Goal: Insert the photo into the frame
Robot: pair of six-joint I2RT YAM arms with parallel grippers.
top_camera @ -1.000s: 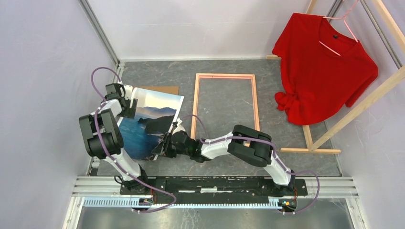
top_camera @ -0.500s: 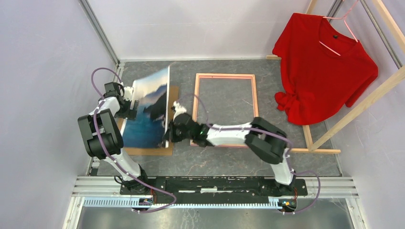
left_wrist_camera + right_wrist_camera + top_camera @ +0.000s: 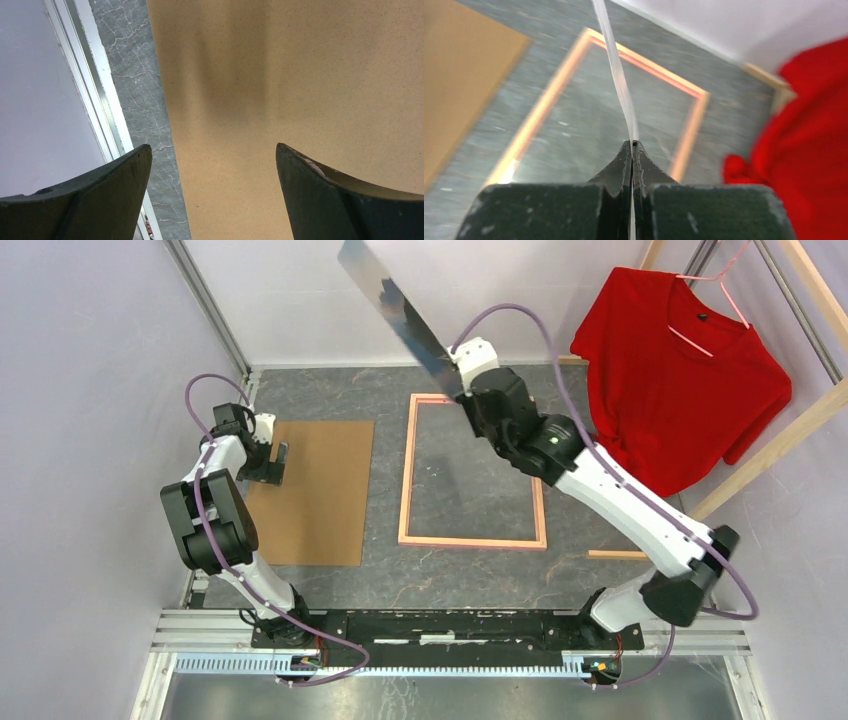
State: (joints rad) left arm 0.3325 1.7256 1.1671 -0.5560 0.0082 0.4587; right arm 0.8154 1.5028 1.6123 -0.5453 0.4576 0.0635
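Note:
My right gripper (image 3: 462,390) is shut on the photo (image 3: 395,315) and holds it high in the air, edge-on and tilted, above the frame's far left corner. In the right wrist view the photo (image 3: 616,75) is a thin pale edge rising from my closed gripper (image 3: 632,145). The frame (image 3: 405,480) lies flat on the grey table, pale wood and pink rim up, with bare table inside; it shows blurred in the right wrist view (image 3: 549,100). My left gripper (image 3: 277,462) is open and empty over the left edge of the brown backing board (image 3: 315,495), its fingers (image 3: 115,175) spread wide.
The backing board (image 3: 300,75) lies flat left of the frame. A wooden clothes rack (image 3: 760,455) with a red shirt (image 3: 680,380) on a hanger stands at the right. A metal rail (image 3: 100,100) and the wall run along the left side.
My right gripper lifted the photo off the backing board and swung it up and right, above the frame's far end. My left gripper no longer touches the photo; the board is uncovered.

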